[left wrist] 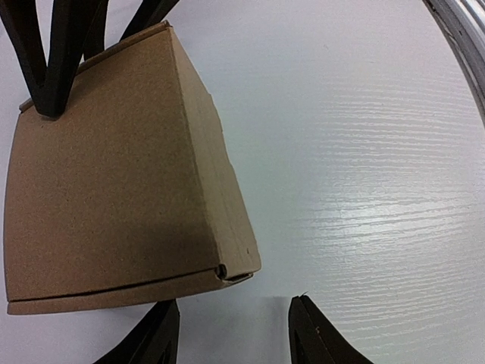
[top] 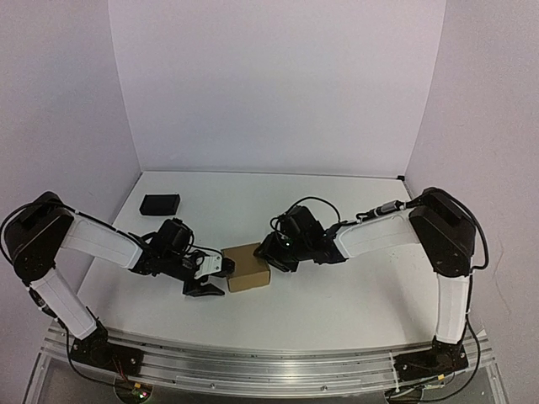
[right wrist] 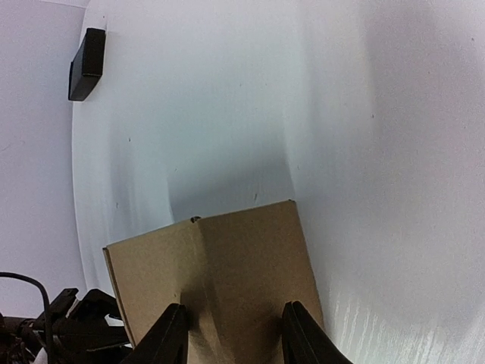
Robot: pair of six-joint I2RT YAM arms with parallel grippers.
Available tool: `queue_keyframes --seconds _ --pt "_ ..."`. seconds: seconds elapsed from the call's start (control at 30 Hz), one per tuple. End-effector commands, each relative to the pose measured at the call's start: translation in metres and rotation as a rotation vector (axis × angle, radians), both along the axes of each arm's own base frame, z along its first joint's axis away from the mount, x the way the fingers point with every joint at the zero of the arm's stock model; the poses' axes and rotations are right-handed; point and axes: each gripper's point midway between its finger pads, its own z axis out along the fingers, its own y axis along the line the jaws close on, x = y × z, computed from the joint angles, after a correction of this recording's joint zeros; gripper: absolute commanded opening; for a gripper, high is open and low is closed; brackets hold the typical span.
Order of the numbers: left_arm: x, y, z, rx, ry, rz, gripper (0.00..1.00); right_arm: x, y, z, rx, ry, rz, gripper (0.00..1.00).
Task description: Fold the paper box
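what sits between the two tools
The cardboard box sits between the left tool and the right tool, clearest in the top view.

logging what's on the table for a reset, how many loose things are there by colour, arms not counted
brown: 1, cardboard box
black: 1, flat block
total: 2
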Motion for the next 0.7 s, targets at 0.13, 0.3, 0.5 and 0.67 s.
queue_keyframes --seconds 0.13,0.3,0.5,0.67 --pt "0.049 -0.019 0.023 -0.054 -0.190 0.076 0.51 -0.024 0.004 -0.008 0.008 0.084 0.039 0.41" --pt "0.053 -0.020 0.025 -0.053 -0.190 0.084 0.53 -0.032 -0.001 -0.008 -0.006 0.083 0.027 0.40" --pt "0.058 -0.020 0.027 -0.048 -0.200 0.098 0.54 -0.038 -0.009 -0.008 -0.014 0.089 0.007 0.41" --pt "0.056 -0.018 0.024 -0.039 -0.201 0.088 0.55 -0.040 -0.014 -0.009 -0.028 0.083 0.002 0.46"
